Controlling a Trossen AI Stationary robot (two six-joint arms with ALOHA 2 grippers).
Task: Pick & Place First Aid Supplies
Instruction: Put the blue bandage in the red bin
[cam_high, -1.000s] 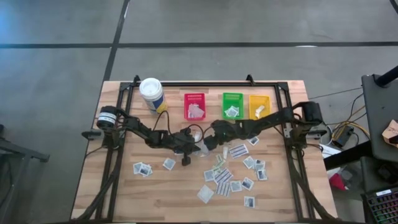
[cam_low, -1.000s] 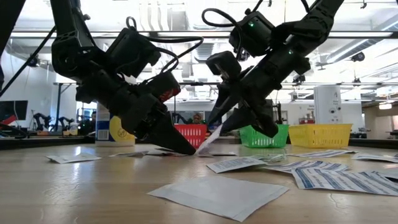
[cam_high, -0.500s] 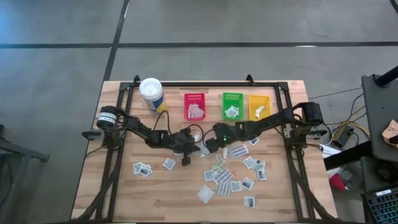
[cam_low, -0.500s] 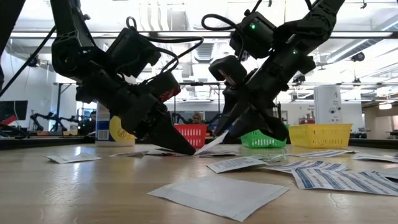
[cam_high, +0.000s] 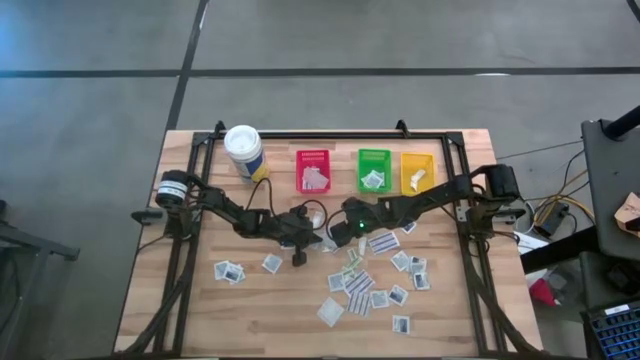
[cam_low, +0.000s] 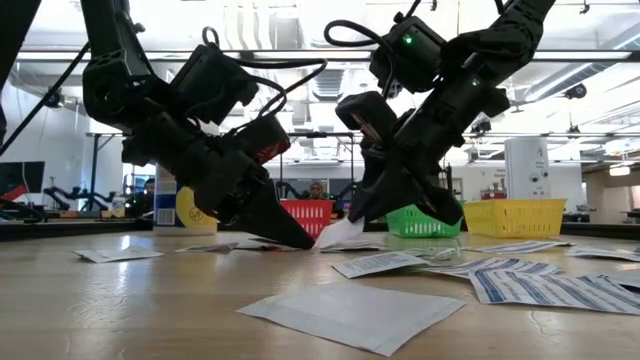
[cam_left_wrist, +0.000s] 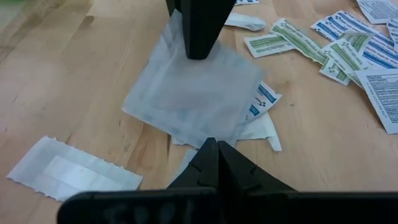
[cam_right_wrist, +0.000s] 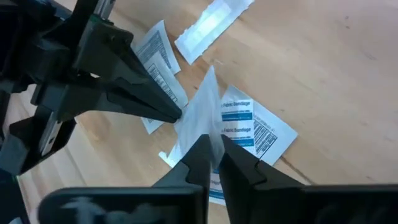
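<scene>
- Translucent white paper marks the packet (cam_right_wrist: 200, 112) in play: a thin square sheet at the middle of the counter (cam_high: 250, 300), with its near edge lifted while the far part lies over printed packets (cam_right_wrist: 249, 127) below.
- Right gripper (cam_right_wrist: 211, 152) has its fingers nipped together on that raised edge, so the sheet stands up between them (a flat packet gives no other purchase than an edge).
- Left gripper (cam_left_wrist: 213, 155) is closed on the packet's opposite edge, holding it up.
- In the low view both grippers meet at one spot, the left gripper (cam_low: 285, 232) slanting in from one side and the right gripper (cam_low: 360, 212) from the other, the packet (cam_low: 338, 232) tented between them.
- Other first aid supplies (cam_high: 372, 285) lie scattered loose on the right half of the counter, with a few near the left front (they are still unsorted).
- Red bin (cam_high: 313, 170), green bin (cam_high: 374, 168) and yellow bin (cam_high: 417, 170) stand in a row along the far edge, each already holding some packets; a white canister (cam_high: 243, 150) stands beside them.
- Judged from this, the pinch is made and the lift toward a bin is the step in hand.
</scene>
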